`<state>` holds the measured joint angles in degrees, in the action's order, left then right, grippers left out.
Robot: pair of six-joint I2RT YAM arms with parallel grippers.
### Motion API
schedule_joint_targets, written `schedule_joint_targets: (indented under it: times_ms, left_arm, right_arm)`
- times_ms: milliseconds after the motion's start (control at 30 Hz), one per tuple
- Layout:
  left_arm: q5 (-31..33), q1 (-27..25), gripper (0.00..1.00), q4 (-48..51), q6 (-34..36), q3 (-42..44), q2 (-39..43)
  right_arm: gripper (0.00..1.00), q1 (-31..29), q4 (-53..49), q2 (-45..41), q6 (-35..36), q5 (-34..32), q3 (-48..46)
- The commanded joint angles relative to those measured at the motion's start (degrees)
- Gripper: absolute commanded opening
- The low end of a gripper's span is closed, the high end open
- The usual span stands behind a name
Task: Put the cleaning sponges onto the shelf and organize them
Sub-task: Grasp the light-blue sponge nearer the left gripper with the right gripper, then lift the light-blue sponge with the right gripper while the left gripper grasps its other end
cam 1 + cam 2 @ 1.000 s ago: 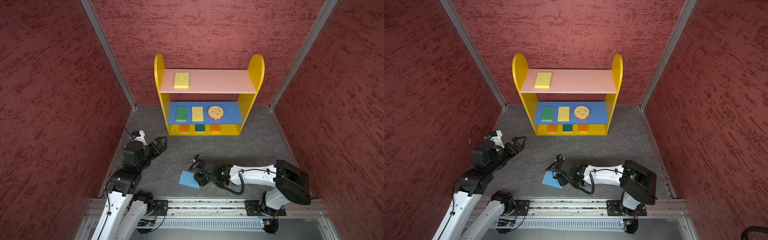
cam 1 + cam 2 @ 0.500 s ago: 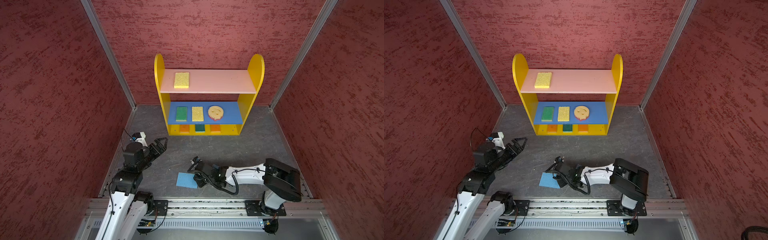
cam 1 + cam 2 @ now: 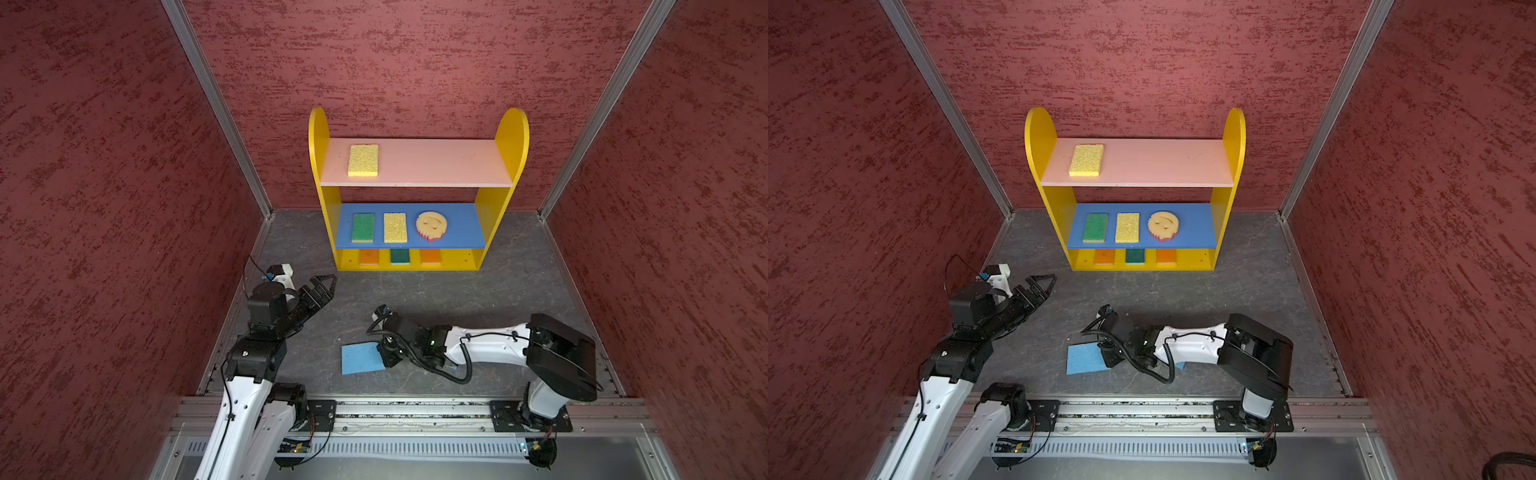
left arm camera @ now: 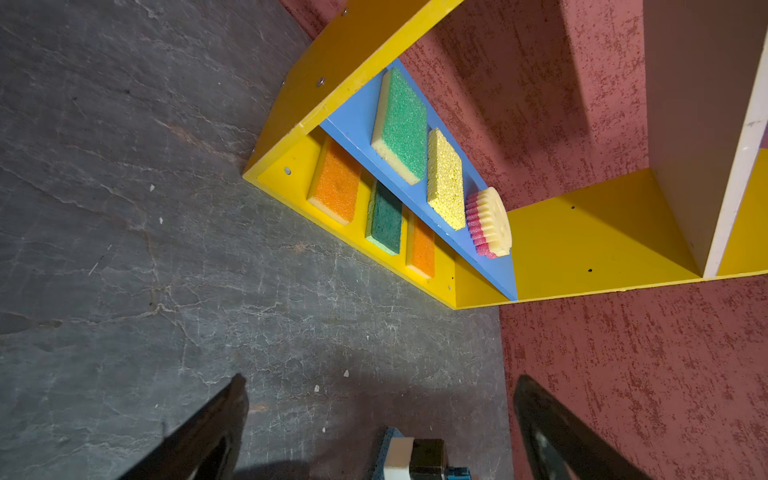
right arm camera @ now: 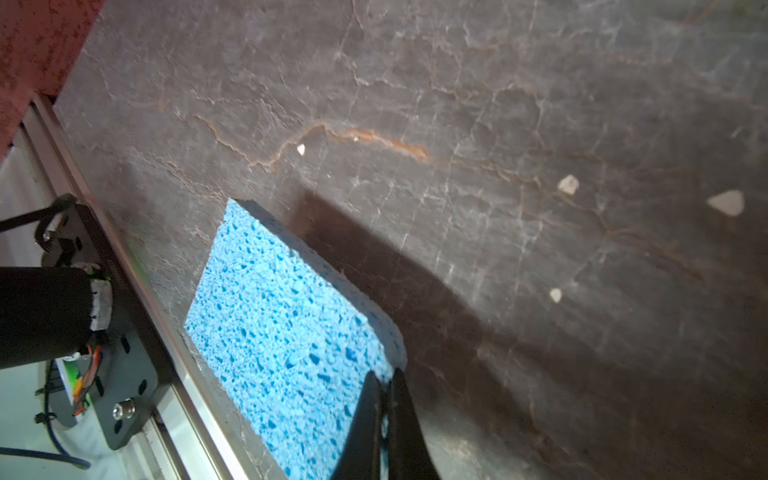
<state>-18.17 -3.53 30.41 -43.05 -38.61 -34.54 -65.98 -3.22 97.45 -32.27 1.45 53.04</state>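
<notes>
A flat blue sponge lies on the dark floor near the front rail. My right gripper is shut on its right edge, with blue foam between the fingers. The shelf stands at the back wall. Its pink top board holds a yellow sponge. The blue board holds a green sponge, a yellow one and the round smiley sponge. Three sponges sit on the bottom board. My left gripper hangs open and empty at the left.
A sliver of blue shows under my right forearm. Red walls close in both sides and the back. The metal rail with the arm bases runs along the front edge. Small white crumbs dot the floor.
My right gripper has shut onto the blue sponge's edge. The sponge and gripper have shifted left along the front. The left arm has barely moved.
</notes>
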Motion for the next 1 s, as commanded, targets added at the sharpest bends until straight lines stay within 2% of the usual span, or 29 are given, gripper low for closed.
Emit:
schedule_joint_targets:
  times_ms: [0,100,233,333,467,667,867,900,967]
  left_arm:
    - [-1.7,1.3,0.99,0.9,2.3,-1.2,-0.3]
    - [-4.0,2.3,0.99,0.7,3.3,-1.3,-0.1]
    - [-11.8,2.6,1.0,-3.3,4.5,-1.3,-0.1]
    - [-17.4,1.1,1.0,-6.9,5.1,-1.8,0.4]
    - [-14.4,-5.8,0.99,-6.6,6.5,-2.7,1.2]
    - [-13.4,-17.1,0.99,-14.7,5.6,-2.8,-1.2]
    - [-12.3,-22.2,1.0,-18.7,5.2,-4.5,-7.1]
    - [-11.9,-22.4,0.98,-18.4,5.5,-4.9,-8.0]
    - [-11.2,-22.4,0.85,-18.2,5.6,-5.5,-9.2]
  right_arm:
    - [0.0,2.2,0.3,-4.2,0.3,1.8,2.3]
    - [0.0,3.8,-2.5,-7.2,1.2,1.9,4.7]
    - [0.0,5.1,-6.3,-12.4,3.9,-0.8,6.9]
    - [0.0,6.2,-7.7,-16.5,3.9,-1.8,8.3]
    - [0.0,6.8,-3.7,-21.0,3.5,-3.2,8.1]
    - [0.0,7.7,-3.0,-22.9,4.6,-6.4,10.4]
    - [0.0,8.1,-1.4,-23.9,3.8,-5.7,10.7]
    - [0.0,8.1,-0.9,-24.3,3.6,-5.3,10.4]
    - [0.0,8.1,-0.7,-24.8,3.4,-4.7,10.0]
